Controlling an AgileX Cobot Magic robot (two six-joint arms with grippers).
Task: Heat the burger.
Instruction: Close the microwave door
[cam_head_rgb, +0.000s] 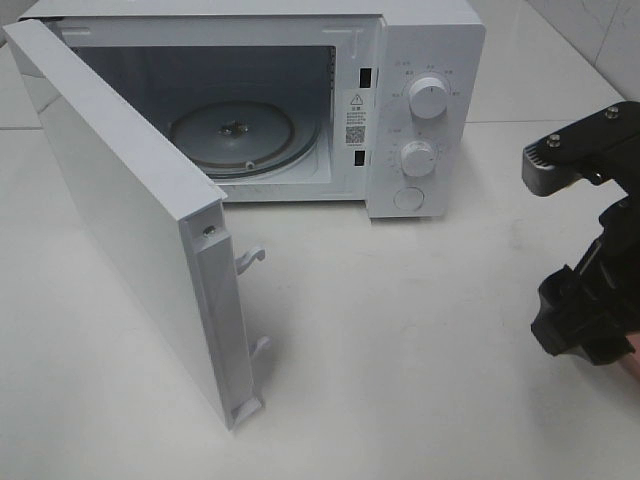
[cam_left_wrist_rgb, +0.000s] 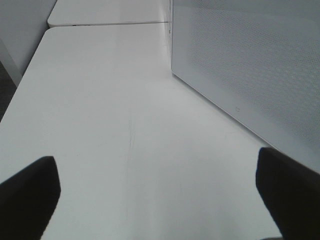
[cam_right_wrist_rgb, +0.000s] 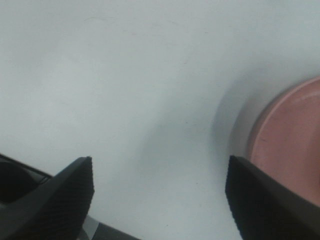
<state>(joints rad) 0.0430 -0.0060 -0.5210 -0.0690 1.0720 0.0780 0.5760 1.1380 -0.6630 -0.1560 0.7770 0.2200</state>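
On the white table a microwave stands with door swung wide – both grippers, left and right, spread apart and empty, the right beside a pink plate.

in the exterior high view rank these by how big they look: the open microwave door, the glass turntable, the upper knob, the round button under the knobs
1. microwave door, largest by far, though it swings toward the camera, which inflates it
2. glass turntable
3. upper knob
4. round button, clearly smaller than the knob
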